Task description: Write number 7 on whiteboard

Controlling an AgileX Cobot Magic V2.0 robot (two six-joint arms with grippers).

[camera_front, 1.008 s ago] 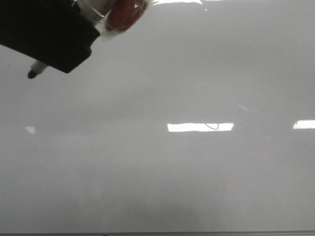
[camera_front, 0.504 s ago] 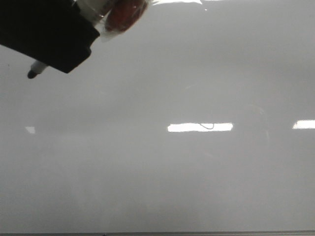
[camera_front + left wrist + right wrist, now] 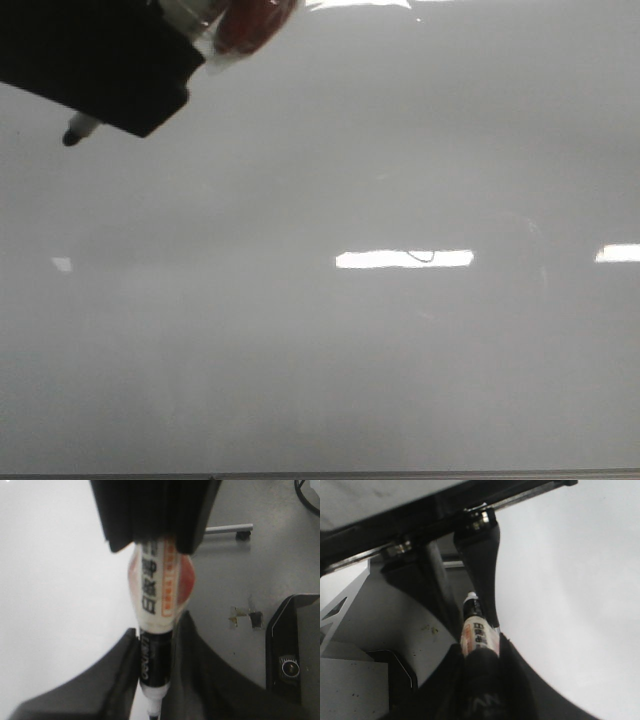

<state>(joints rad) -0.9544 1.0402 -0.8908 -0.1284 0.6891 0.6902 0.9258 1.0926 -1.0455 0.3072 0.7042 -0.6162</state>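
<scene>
Progress: we see only a tiny black mark (image 3: 424, 257) mid-whiteboard (image 3: 330, 380), no readable 7, so writing remains. Left gripper (image 3: 152, 680) pinches a marker (image 3: 156, 630) clear of the board; right gripper (image 3: 482, 645) pinches the same marker (image 3: 479, 635).

**Off the board: floor, cabinet, frame**

A grey floor (image 3: 260, 575) shows stains and a small chipped patch (image 3: 245, 616). A dark cabinet corner (image 3: 295, 645) (round lock on its face) stands on it. A metal bar with a caster (image 3: 231, 530) lies farther off. A white bracket (image 3: 342, 607) shows elsewhere.
</scene>
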